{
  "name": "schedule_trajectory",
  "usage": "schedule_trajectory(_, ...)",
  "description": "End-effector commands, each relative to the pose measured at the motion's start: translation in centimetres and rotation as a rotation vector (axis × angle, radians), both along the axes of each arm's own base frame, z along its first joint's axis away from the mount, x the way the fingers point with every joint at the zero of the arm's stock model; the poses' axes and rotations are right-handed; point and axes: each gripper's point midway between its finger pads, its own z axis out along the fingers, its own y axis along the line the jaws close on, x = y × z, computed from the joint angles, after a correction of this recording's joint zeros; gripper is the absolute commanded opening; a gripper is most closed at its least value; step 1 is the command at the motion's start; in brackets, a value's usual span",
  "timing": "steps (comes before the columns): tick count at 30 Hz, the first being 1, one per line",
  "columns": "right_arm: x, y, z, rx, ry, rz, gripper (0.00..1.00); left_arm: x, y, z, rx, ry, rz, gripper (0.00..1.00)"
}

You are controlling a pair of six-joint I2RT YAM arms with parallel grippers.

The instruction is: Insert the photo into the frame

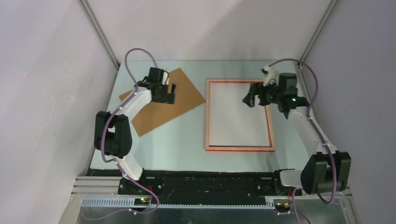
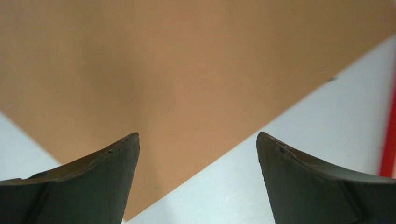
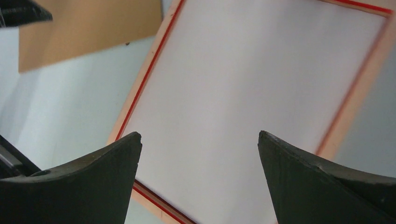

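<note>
The frame (image 1: 207,116) lies flat right of centre, pale wood side up with a thin red line along its rim. A plain white sheet (image 1: 238,114) fills its opening. No print shows on it, so I cannot tell whether it is the photo lying face down. My right gripper (image 1: 252,95) hovers open over the frame's upper right part, and in the right wrist view its fingers (image 3: 200,137) straddle the white sheet (image 3: 252,79) and the frame's rim (image 3: 359,98). My left gripper (image 1: 169,93) hangs open and empty over the brown backing board (image 1: 161,100).
The brown backing board (image 2: 187,70) lies tilted at the back left, one edge running between the left gripper's (image 2: 198,137) fingers. A red strip of the frame (image 2: 388,140) shows at that view's right edge. Grey walls close in on three sides.
</note>
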Motion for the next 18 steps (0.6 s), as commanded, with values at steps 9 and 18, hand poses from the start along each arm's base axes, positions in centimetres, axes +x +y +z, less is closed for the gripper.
schedule_trajectory(9, 3.3, 17.8, 0.5, -0.216, -0.107, 0.416, 0.99, -4.5, 13.1, 1.0, -0.036, -0.003, 0.240, 1.00)
schedule_trajectory(18, 1.2, 28.8, -6.9, -0.256, 0.075, 0.642, 0.99, -6.8, 17.2, 0.8, -0.043, -0.005, 0.326, 1.00)
